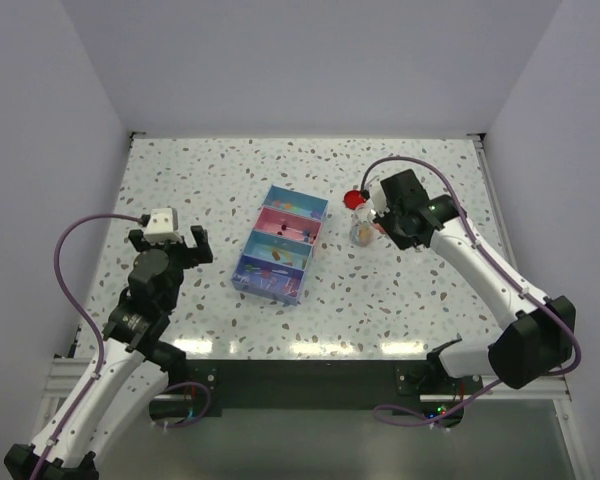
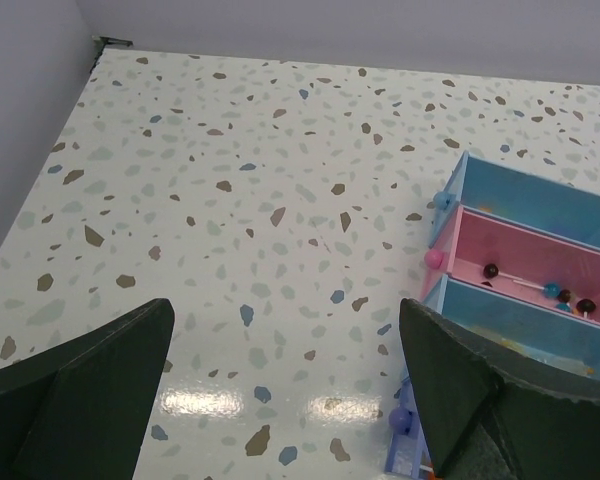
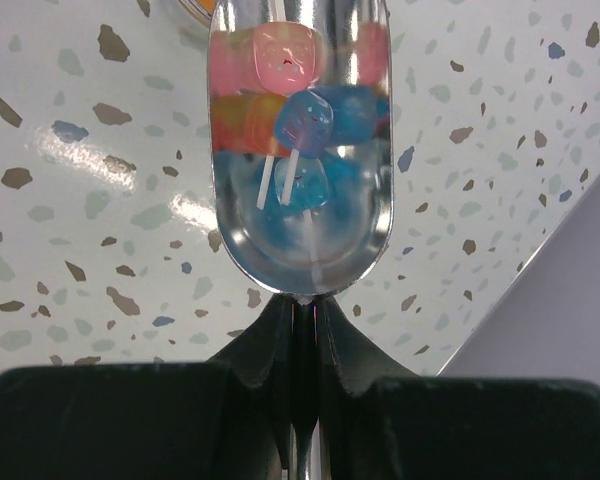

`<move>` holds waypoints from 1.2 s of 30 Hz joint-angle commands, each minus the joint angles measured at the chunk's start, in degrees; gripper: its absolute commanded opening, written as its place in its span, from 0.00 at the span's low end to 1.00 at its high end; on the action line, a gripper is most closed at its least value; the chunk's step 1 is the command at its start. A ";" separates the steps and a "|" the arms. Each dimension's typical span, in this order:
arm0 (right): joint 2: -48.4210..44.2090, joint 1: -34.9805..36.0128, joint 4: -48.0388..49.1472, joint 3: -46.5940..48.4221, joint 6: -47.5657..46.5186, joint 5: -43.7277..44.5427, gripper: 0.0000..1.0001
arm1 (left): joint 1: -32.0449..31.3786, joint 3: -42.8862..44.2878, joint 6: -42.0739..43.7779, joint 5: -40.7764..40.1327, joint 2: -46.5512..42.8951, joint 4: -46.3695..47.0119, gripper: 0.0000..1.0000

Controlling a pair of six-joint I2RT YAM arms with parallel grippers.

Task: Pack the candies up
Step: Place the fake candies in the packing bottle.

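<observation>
My right gripper [image 3: 302, 312] is shut on the handle of a metal scoop [image 3: 300, 235]. The scoop carries several candies [image 3: 298, 118] on sticks, pink, orange and blue. From above, that gripper [image 1: 377, 216] hangs over the table right of the tray, next to a small clear jar [image 1: 361, 235] holding more candies. The blue and pink compartment tray [image 1: 251, 236] lies mid-table with a few candies [image 1: 283, 255] in it. My left gripper [image 1: 170, 250] stands open left of the tray with nothing between its fingers [image 2: 460, 385]. The tray's pink compartment [image 2: 540, 250] shows small candies [image 2: 560, 293].
A round red lid [image 1: 354, 199] lies on the table just behind the jar. The white speckled table [image 1: 200, 190] is walled in on the left, back and right. An orange rim [image 3: 192, 10] shows at the upper edge of the right wrist view.
</observation>
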 commanded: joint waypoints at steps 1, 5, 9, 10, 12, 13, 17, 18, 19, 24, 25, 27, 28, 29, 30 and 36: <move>0.42 -0.10 -2.98 2.37 -2.05 3.82 0.00 | -0.17 -0.14 1.36 -1.33 -0.12 3.36 1.00; 0.42 -0.10 -4.04 2.38 -2.40 5.84 0.00 | 0.18 -0.14 1.36 -1.42 0.06 3.36 1.00; 1.38 -0.01 -5.36 3.95 -2.49 7.07 0.00 | 0.35 -0.23 1.45 -0.80 0.14 3.54 1.00; 1.56 0.25 -5.88 4.40 -2.58 7.25 0.00 | 0.35 -0.14 1.45 -0.80 0.32 3.45 1.00; 2.35 0.52 -6.41 5.54 -2.93 8.21 0.00 | 0.35 -0.23 1.45 -0.80 0.32 3.54 1.00; 2.61 0.87 -7.20 5.89 -3.02 8.65 0.00 | 0.35 -0.14 1.45 -0.80 0.23 3.54 1.00; 4.02 3.33 -8.44 7.03 -3.64 10.50 0.00 | 0.44 -0.23 1.53 -0.80 0.32 3.63 1.00; 4.46 3.68 -8.70 7.39 -3.81 11.37 0.00 | 0.44 -0.32 1.53 -0.80 0.23 3.54 1.00; 4.72 4.55 -9.14 7.65 -4.16 11.99 0.00 | 0.44 -0.23 1.53 -0.80 0.23 3.54 1.00; 6.13 6.58 -10.46 9.23 -4.78 14.37 0.00 | 0.53 -0.32 1.62 -0.72 0.32 3.63 1.00; 6.39 6.84 -10.81 9.32 -4.87 14.63 0.00 | 0.62 -0.23 1.62 -0.71 0.32 3.71 1.00; 6.66 7.46 -10.99 9.50 -4.95 16.21 0.00 | 0.53 -0.32 1.71 -0.71 0.32 3.80 1.00; 7.18 8.33 -11.68 9.76 -5.13 17.00 0.00 | 0.62 -0.32 1.71 -0.71 0.23 3.71 1.00; 7.27 8.86 -12.04 9.94 -5.30 18.75 0.00 | 0.70 -0.32 1.71 -0.71 0.32 3.63 1.00; 7.36 9.30 -12.30 10.20 -5.48 19.29 0.00 | 0.71 -0.32 1.71 -0.80 0.32 3.63 1.00; 7.45 11.15 -14.06 11.43 -5.48 22.88 0.00 | 0.79 -0.32 1.71 -0.54 0.41 3.71 1.00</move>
